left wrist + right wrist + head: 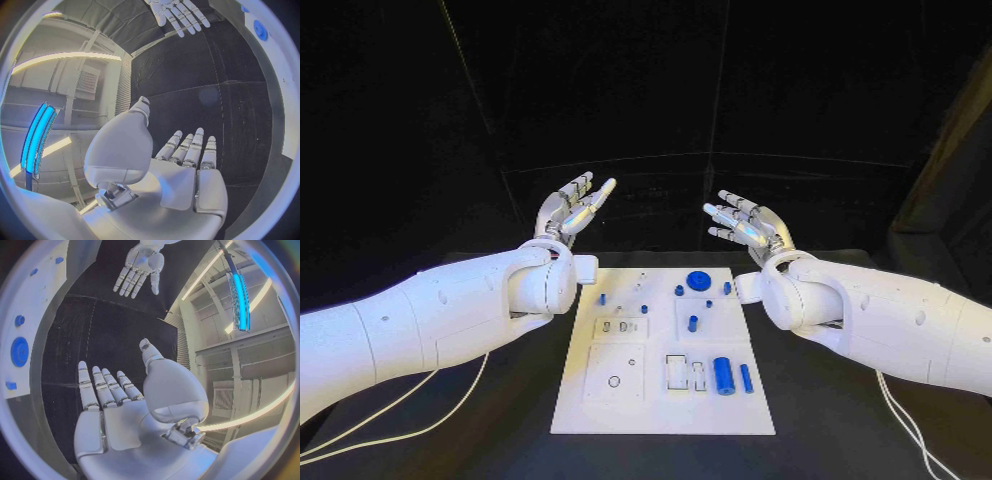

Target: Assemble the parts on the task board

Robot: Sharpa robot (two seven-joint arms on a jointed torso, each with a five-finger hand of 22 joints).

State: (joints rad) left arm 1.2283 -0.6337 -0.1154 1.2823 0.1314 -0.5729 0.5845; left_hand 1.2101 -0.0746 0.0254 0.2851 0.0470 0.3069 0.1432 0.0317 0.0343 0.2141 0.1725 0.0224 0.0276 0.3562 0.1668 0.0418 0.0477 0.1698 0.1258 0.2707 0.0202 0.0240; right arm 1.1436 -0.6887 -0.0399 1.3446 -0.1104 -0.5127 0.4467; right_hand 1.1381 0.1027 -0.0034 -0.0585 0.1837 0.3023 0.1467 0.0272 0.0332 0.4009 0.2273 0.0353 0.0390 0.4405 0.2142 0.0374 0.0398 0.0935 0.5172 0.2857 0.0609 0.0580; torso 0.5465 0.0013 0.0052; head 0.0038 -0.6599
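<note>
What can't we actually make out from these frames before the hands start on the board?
- Task board, head view: its far-left top corner sits behind the left hand's wrist, its top-right edge behind the right hand's wrist.
- Small blue parts near the board's far end: too small to tell shape or whether seated.
- Both wrist views: the board is cut off at the circle's rim.

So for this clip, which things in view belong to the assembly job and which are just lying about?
Belongs to the job:
- task board
- blue round disc at the board's far end
- large blue cylinder and thin blue rod lying side by side at its near right
- left robot hand and right robot hand, both raised, holding nothing

Just lying about:
- white cables on the black table
</note>
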